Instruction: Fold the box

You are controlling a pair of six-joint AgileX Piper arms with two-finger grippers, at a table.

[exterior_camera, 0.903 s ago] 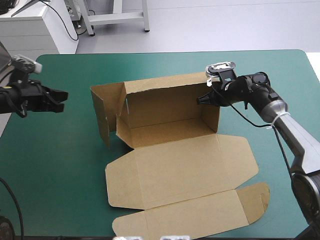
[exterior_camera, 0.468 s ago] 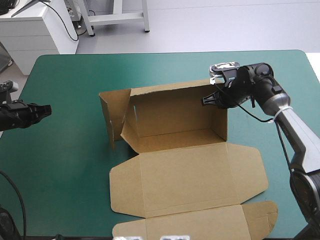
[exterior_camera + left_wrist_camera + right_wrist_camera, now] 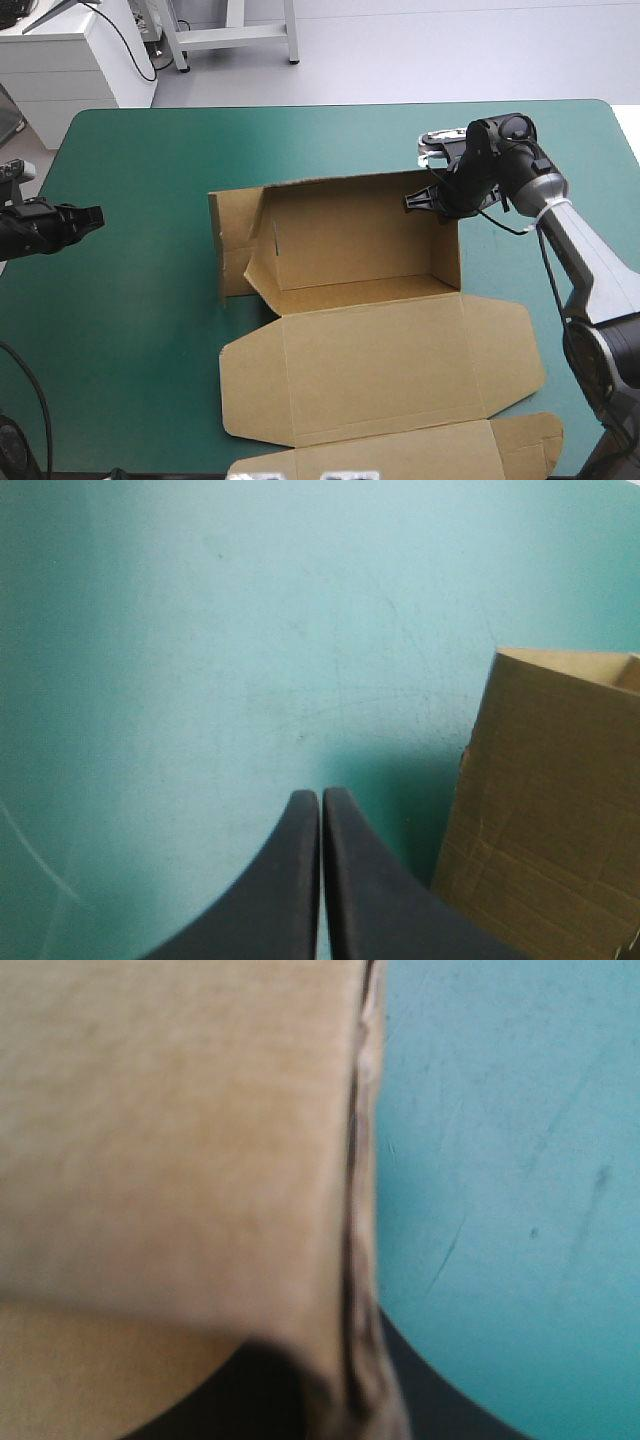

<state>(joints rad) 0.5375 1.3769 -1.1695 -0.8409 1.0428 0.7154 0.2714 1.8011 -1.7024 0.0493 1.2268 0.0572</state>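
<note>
Brown board box (image 3: pixel 372 345) — upright walls, flat lid — on teal-green cover (image 3: pixel 140 340)

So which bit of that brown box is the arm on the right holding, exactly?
On the teal-green table, find the brown box, half flat, half raised into walls. Follow its tall far wall to the right end: that top corner is it, the only edge pinched between black jaws.
</note>
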